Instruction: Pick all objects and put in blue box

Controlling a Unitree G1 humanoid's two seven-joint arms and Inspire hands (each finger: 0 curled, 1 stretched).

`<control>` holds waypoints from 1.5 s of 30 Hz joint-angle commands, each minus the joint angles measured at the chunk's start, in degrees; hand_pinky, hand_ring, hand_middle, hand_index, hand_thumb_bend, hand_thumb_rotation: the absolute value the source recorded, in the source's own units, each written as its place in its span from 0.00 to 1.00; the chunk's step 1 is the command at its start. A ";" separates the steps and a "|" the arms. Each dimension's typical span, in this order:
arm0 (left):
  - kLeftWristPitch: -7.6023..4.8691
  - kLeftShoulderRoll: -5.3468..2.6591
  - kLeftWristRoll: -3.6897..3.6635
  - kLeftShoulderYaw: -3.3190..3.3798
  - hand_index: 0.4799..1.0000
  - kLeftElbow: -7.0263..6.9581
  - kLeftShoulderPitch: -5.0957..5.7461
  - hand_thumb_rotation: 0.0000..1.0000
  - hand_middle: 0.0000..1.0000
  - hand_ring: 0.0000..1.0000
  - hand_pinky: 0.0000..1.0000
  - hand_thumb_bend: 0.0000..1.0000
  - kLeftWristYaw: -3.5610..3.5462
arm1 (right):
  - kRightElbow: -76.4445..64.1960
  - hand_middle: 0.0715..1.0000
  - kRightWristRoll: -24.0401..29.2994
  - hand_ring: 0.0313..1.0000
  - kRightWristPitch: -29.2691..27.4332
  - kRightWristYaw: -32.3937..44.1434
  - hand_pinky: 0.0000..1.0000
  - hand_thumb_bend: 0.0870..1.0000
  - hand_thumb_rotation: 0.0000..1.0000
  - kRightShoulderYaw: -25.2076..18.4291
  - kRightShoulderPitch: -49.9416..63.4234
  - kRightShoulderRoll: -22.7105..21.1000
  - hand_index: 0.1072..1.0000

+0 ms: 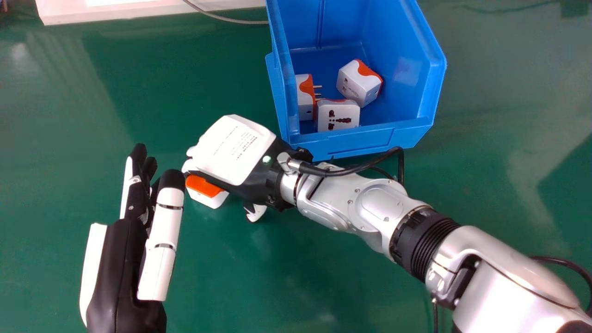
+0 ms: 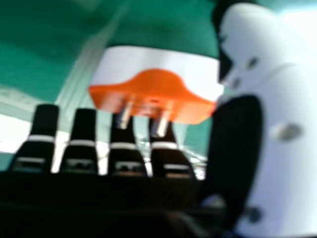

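Right robot hand (image 1: 231,159), left of box (image 1: 351,143): fingers straight beside adapter (image 1: 208,190), part-hidden; back print (image 1: 238,138) too small. Left robot hand (image 1: 122,277): straight-fingered. Box: three adapters (image 1: 339,107).

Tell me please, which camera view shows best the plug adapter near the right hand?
The right hand view shows this adapter best, because its white and orange body and metal prongs are in plain sight. In the head view, an orange and white part sticks out from under the right hand, which covers the rest.
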 commanded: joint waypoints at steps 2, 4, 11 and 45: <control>-0.53 0.05 0.65 -0.50 1.00 -1.91 0.86 0.91 1.00 0.97 0.91 0.47 0.42 | -1.46 0.84 -0.13 0.84 0.13 0.02 0.79 0.55 0.04 0.15 -0.15 0.03 0.75; -0.74 0.06 0.44 -0.43 1.00 -1.84 0.96 0.91 1.00 0.98 0.91 0.48 0.37 | -1.37 0.84 -0.06 0.84 0.22 -0.32 0.78 0.56 0.04 0.19 -0.13 0.00 0.75; -1.17 0.03 0.25 -0.33 1.00 -1.61 1.04 0.92 1.00 0.98 0.91 0.47 0.36 | -1.27 0.83 0.08 0.83 0.64 -0.85 0.77 0.57 0.03 0.10 0.10 0.38 0.75; -1.86 0.46 0.89 -1.05 1.00 -2.25 2.55 0.93 1.00 0.98 0.92 0.45 1.00 | 1.47 0.70 2.01 0.70 -2.08 -5.04 0.61 0.63 0.00 -1.48 0.47 0.58 0.62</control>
